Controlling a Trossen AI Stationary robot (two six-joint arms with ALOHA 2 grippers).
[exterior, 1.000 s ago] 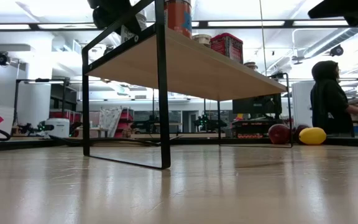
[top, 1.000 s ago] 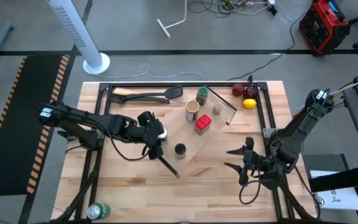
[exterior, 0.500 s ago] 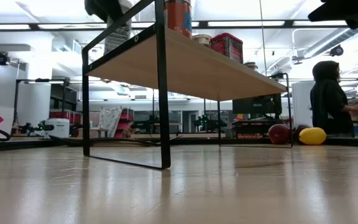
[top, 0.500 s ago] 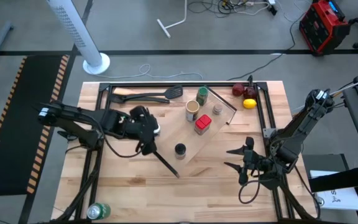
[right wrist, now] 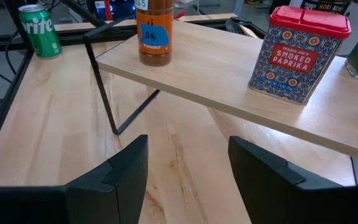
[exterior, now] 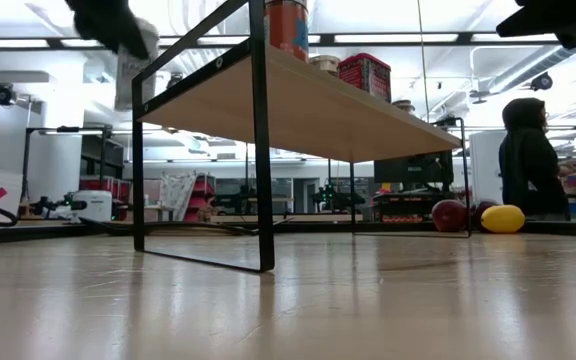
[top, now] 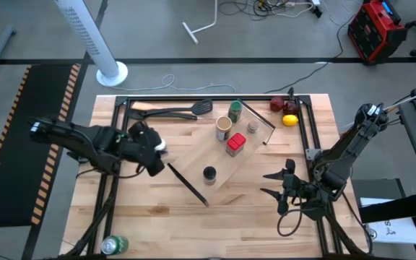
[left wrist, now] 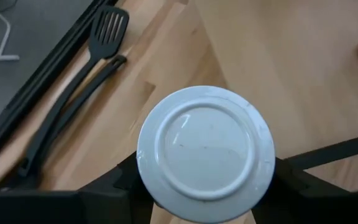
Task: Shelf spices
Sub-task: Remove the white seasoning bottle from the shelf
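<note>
The shelf, a pale board on thin black legs, stands slantwise mid-table. On it stand a green jar, a tan open cylinder, a small shaker, a red tin and a black-capped jar. My left gripper is left of the shelf, shut on a white-capped jar. My right gripper waits open by the shelf's right side, with nothing between its fingers. My left gripper pinches the jar at its white cap's rim, one finger on each side. The round white top faces the wrist camera, so the jar's body reaches on beyond the fingers. In the low view the jar hangs high, clear of the table.
Two black spatulas lie at the far side, inside the black tube frame. A lemon and dark red fruit sit far right. A green can stands at the near left edge. A person is beyond the table.
My left gripper has drawn back from the shelf's near-left end toward the table's left edge and slightly toward its far edge. It has carried the white-capped jar along, off the table.
</note>
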